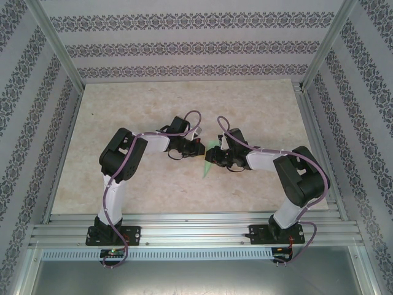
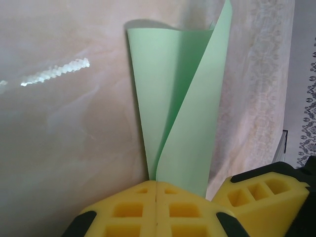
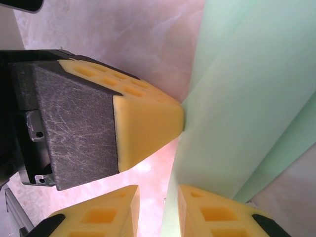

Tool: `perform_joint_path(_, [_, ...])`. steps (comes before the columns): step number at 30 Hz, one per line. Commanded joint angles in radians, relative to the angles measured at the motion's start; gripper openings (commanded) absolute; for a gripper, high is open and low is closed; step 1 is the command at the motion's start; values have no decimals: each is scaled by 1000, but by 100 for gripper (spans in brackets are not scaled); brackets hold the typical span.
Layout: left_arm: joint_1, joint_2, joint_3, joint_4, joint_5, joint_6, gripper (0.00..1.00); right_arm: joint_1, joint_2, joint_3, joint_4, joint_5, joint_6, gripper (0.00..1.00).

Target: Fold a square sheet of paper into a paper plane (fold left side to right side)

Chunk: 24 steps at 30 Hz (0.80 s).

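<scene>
The square sheet of paper [image 1: 207, 167] is pale mint green and folded into a slim, tapering paper plane shape held off the table between the two arms. My left gripper [image 1: 201, 149] is shut on its left edge, and two flaps of paper [image 2: 182, 98] spread upward from the pinch. My right gripper [image 3: 158, 190] stands open, with an edge of the paper [image 3: 247, 98] running between its fingers, close against the right one. The left gripper's yellow finger [image 3: 148, 123] touches the paper's side. One finger of the right gripper [image 2: 261, 192] sits beside the left one.
The beige marbled tabletop [image 1: 184, 104] spreads around both arms. Patterned walls and aluminium frame posts [image 1: 55, 43] close in the back and sides. A metal rail [image 1: 196, 230] with the arm bases runs along the near edge.
</scene>
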Motion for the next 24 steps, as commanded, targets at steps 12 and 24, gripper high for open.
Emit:
perform_joint_path(12, [-9,48,33,58,-8,-26,0,-7,28,-27,64,12,16,27])
perform_joint_path(24, [-11,58,45,59,-5,-33,0,-20,44,-41,110,14,41,28])
